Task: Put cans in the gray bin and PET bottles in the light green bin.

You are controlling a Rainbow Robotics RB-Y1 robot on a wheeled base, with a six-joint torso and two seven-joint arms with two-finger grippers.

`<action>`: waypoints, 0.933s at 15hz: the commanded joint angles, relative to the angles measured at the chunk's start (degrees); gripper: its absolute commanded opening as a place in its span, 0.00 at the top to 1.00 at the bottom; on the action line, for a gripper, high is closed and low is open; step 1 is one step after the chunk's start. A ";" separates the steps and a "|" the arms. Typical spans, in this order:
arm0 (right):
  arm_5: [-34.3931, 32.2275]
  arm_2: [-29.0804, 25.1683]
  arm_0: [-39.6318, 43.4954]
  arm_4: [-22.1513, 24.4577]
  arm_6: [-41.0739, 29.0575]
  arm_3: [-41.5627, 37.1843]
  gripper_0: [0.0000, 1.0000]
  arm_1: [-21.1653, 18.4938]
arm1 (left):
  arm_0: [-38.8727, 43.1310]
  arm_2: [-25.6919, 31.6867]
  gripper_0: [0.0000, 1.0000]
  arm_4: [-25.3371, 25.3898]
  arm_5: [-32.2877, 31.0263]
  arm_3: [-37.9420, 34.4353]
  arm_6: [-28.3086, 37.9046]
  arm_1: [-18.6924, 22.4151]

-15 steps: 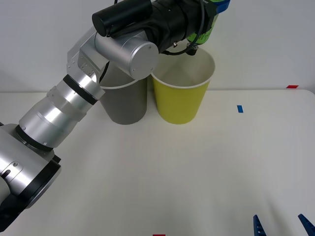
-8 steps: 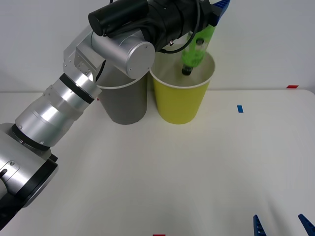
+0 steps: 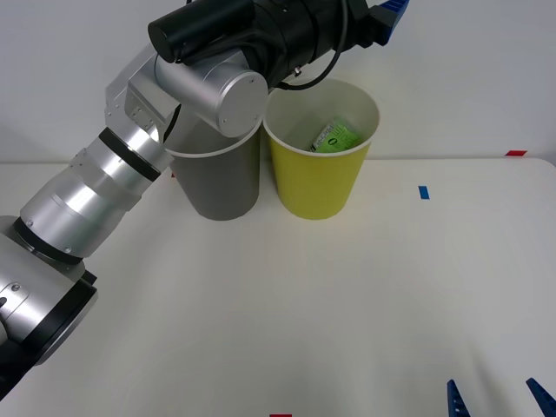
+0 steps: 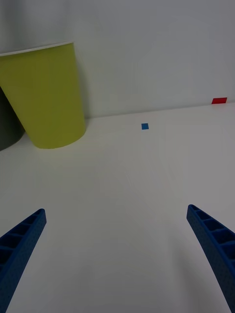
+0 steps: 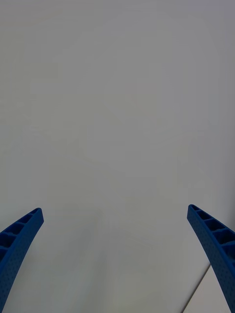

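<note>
The PET bottle (image 3: 335,136), with its bright green label, lies tilted inside the light green bin (image 3: 317,187) at the back of the table. Left of it, touching, stands the gray bin (image 3: 219,181), its mouth mostly hidden by my left arm. My left gripper (image 3: 388,12) hovers above the light green bin's far rim; in the left wrist view it (image 5: 115,259) is open and holds nothing, facing the white wall. My right gripper (image 3: 495,400) rests open by the table's front right edge, looking at the light green bin (image 4: 49,98). Cans are out of view.
A blue tape mark (image 3: 423,192) lies on the table right of the bins, and a red one (image 3: 516,153) sits at the far right edge. The white table (image 3: 330,304) stretches bare in front of the bins. A white wall stands close behind them.
My left gripper let go of the bottle. It dropped cap-down from the fingers into the light green bin and now lies inside. The left arm shifted slightly left; the right arm stayed still.
</note>
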 commanded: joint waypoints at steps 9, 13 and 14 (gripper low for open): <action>0.00 0.00 0.00 0.00 0.00 0.00 0.00 0.00 | 8.97 15.59 0.00 -0.98 34.67 -27.93 0.90 3.98; 0.00 0.00 0.00 0.00 0.00 0.00 0.00 0.00 | 16.00 22.45 0.00 -2.21 40.29 -38.39 0.64 4.33; 0.00 0.00 0.00 0.00 0.00 0.00 0.00 0.00 | 18.64 23.68 0.00 -2.30 40.29 -40.94 0.55 4.59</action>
